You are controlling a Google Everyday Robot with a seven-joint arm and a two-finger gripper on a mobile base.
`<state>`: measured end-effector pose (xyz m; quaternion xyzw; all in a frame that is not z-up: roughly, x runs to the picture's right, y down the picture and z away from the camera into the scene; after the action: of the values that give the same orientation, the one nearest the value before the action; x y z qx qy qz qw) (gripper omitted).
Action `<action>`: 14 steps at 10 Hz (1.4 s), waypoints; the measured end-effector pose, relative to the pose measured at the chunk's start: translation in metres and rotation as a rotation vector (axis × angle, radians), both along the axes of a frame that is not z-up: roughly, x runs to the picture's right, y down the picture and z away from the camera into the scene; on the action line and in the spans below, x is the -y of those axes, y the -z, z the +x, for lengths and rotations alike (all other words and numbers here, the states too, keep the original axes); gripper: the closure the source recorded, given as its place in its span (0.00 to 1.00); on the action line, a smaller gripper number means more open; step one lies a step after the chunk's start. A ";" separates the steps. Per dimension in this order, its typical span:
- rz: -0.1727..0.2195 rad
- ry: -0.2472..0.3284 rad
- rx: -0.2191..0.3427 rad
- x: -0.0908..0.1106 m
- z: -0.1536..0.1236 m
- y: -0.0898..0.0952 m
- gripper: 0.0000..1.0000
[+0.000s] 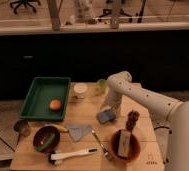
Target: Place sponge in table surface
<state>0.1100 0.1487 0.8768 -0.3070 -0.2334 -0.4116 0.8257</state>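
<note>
Camera view, one arm, white, reaching in from the right and bending down over the middle of the table surface; gripper hangs at the arm's end, directly above the sponge; it is open and not grasping the sponge; cannot tell whether the two touch.

One sponge, blue-grey, sitting at the table's middle, right of centre, slightly skewed to the plank lines.

Count of the rest:
- one green tray at the back left; one orange fruit inside it, near its right front corner
- two cups at the back edge: one white cup just right of the tray; one pale green cup beside it, close to the arm
- one grey-blue cloth, flat, front left of the sponge and apart from it
- two bowls: one dark bowl front left holding something green; one brown bowl front right with a tan-and-white block upright in it
- one white-handled brush along the front edge
- one small metal cup at the left edge
- one dark knobbly object behind the brown bowl; too unclear to name
</note>
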 end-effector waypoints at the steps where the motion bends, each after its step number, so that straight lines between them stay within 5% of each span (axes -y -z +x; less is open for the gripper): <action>1: -0.001 0.002 -0.001 0.000 0.001 0.000 0.20; 14: 0.033 -0.046 -0.015 0.022 0.019 0.005 0.20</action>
<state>0.1294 0.1268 0.8723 -0.2910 -0.2275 -0.3939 0.8417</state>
